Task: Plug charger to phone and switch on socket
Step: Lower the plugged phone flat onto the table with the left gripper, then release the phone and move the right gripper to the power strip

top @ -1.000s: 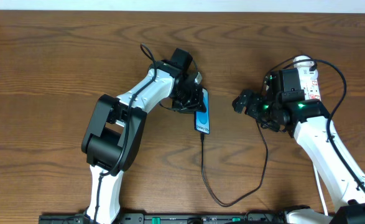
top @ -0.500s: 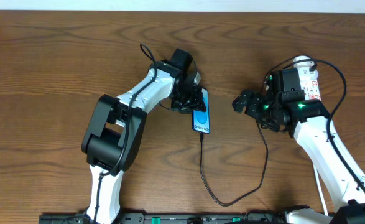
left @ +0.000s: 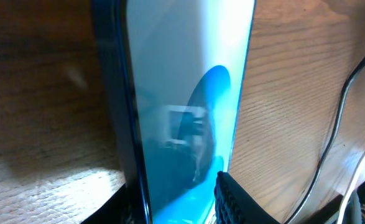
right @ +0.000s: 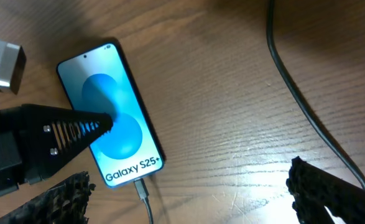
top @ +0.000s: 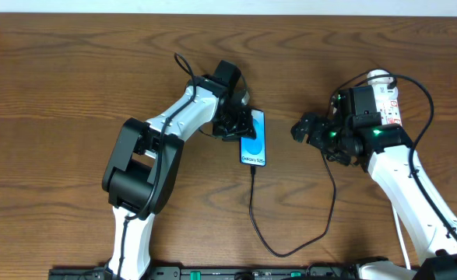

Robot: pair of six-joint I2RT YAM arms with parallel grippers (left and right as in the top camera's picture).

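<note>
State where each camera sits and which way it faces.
Overhead: fixed above the table, facing straight down; left arm, right arm, the phone and socket show.
Left wrist: close over the phone, facing along its screen; both own fingertips show.
Right wrist: above the table, facing down; own fingers at the bottom corners.
Shared: phone and charger appear in all.

The left arm (top: pixel 146 159), at 7 o'clock in the overhead view, has white links and blocky black joint housings. The right arm (top: pixel 395 175), at 4 o'clock, matches, with green lights (top: pixel 379 131) and looping black cables (top: pixel 423 93). Its pincer's fingers (right: pixel 322 190) are black and ribbed.
</note>
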